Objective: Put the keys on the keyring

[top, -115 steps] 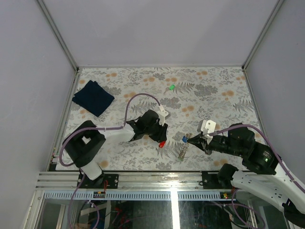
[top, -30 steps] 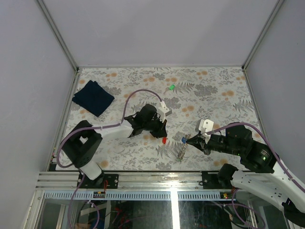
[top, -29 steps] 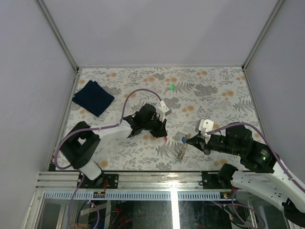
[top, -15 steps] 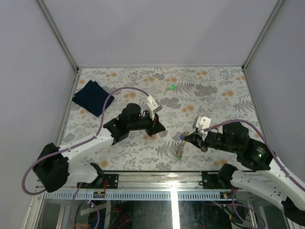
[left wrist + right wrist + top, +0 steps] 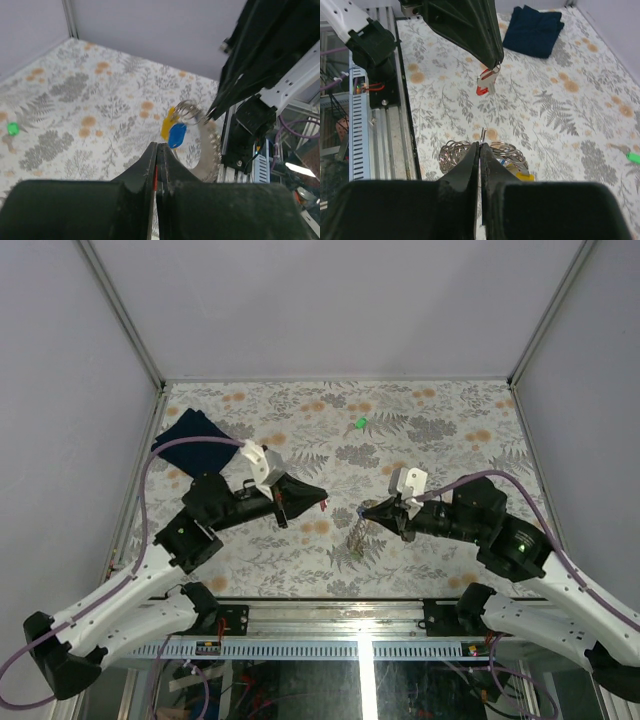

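Observation:
My left gripper [image 5: 322, 500] is shut on a red-tagged key [image 5: 484, 85], which hangs below its tip in the right wrist view; in the left wrist view only a red sliver shows between the shut jaws. My right gripper [image 5: 366, 512] is shut on the silvery keyring [image 5: 188, 107], held above the table a few centimetres right of the left tip. A yellow tag [image 5: 168, 127] and a blue tag [image 5: 176, 136] hang from the ring. Its chain [image 5: 358, 538] dangles down. A green-tagged key [image 5: 360, 423] lies alone on the far mat.
A dark blue folded cloth [image 5: 188, 430] lies at the back left, partly under the left arm's cable. The floral mat [image 5: 450, 430] ends at grey walls on three sides. A metal rail [image 5: 330, 615] runs along the near edge.
The left arm has risen off the mat. The left gripper has swung up and left with the red key. The right gripper has moved left, lifting the keyring and chain.

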`<state>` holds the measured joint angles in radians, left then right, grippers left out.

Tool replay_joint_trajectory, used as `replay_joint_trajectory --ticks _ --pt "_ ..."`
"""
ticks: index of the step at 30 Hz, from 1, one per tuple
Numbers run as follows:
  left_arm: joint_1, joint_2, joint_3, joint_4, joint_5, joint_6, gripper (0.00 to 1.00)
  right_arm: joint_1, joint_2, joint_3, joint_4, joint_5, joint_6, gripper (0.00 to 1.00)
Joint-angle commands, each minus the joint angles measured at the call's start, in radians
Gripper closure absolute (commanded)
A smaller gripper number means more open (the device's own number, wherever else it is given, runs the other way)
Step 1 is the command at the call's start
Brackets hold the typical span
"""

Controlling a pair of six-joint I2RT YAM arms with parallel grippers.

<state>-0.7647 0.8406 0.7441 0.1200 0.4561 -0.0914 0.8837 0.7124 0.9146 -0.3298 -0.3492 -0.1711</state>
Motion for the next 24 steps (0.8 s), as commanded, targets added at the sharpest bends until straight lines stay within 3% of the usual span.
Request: replay_joint_trajectory --ticks 1,11,24 --pt "0.004 -0.077 0.047 0.036 -0.014 0.039 0.99 0.004 0.041 0.066 0.211 -0.110 -0.007 1.00" --pt "0.004 -0.142 0.129 -0.041 0.037 0.065 1.00 0.007 0.049 0.008 0.472 -0.291 -0.249 1.00" --pt "0.004 -0.153 0.171 -0.026 0.176 0.110 1.00 0.089 0.027 -0.013 0.431 -0.246 -0.696 1.00"
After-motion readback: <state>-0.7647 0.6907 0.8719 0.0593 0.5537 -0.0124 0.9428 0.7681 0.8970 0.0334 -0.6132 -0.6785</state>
